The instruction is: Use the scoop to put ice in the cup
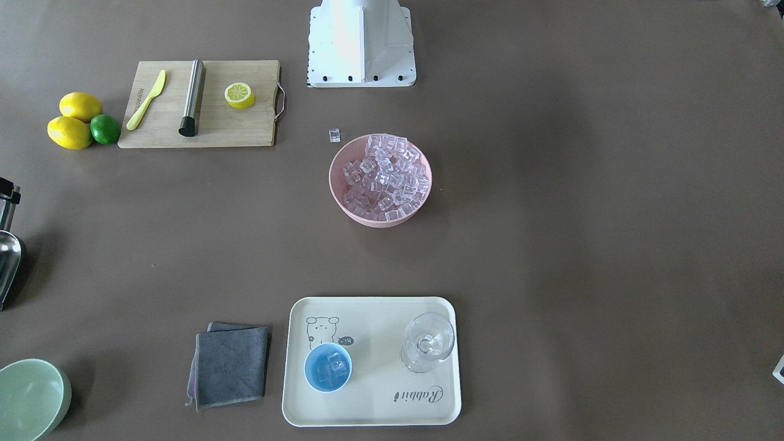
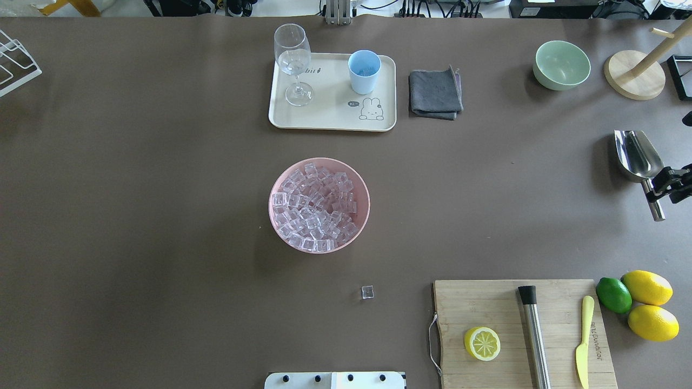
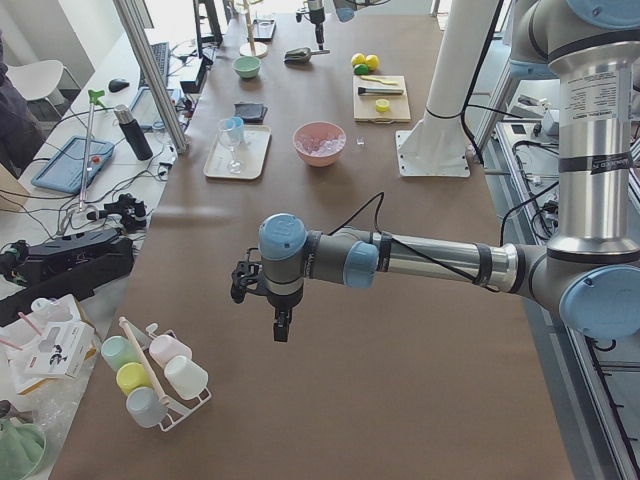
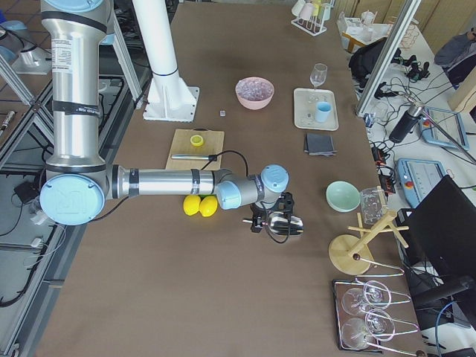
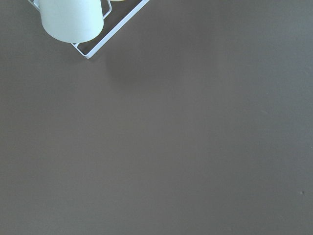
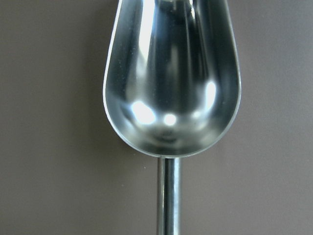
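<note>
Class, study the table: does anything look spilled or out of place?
Yes: one ice cube lies alone on the table, apart from the pink bowl holding the rest, toward the robot's base. It looks dropped.

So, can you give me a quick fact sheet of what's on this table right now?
Ice supply: pink bowl heaped with ice, in the middle
Stray cube: one, on the table between bowl and robot base
Cup: on the tray, a few cubes inside
Scoop: empty, at the robot's right end of the table
Right pincer: at the scoop's handle; grip unclear
Left pincer: over bare table, far from the ice
</note>
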Motion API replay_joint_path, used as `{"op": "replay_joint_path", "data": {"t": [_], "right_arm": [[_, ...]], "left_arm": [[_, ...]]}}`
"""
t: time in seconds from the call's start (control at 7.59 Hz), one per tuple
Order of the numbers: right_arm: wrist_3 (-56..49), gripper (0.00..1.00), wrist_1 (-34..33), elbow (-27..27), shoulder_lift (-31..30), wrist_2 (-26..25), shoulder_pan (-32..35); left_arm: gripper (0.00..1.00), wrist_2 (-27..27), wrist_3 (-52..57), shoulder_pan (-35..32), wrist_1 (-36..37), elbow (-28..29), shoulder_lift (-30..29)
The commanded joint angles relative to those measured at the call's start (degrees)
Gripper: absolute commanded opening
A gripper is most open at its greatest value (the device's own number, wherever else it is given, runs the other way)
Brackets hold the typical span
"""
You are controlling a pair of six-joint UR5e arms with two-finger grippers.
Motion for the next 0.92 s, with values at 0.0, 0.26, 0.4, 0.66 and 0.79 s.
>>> {"op": "replay_joint_path", "data": {"t": [0.0,0.26,0.4,0.66,0.79], "right_arm": [[-8.61,1.00,-2.61,-0.25,-0.19,-0.54,7.99],[-22.31,1.00,-11.03,-0.33,-0.10,-1.68,15.48],[-24.37,1.00,-12.54,-0.07,-1.05,-1.77,18.03],[-24.48,1.00,-12.38,0.10,-2.73,-2.04,20.43],[-24.48,1.00,-12.04,0.19,-3.52,-2.65,20.95]], "left_arm": [[0.99,-0.08,-0.17,1.52,0.00,-0.25,-0.23],[0.99,-0.17,-0.26,3.55,0.01,-0.34,-0.76],[0.99,-0.26,-0.26,3.29,0.01,-0.51,-0.76],[0.99,-0.26,-0.26,3.46,0.01,-0.70,-0.58],[0.99,-0.43,-0.26,3.55,0.01,-1.04,-0.67]]}}
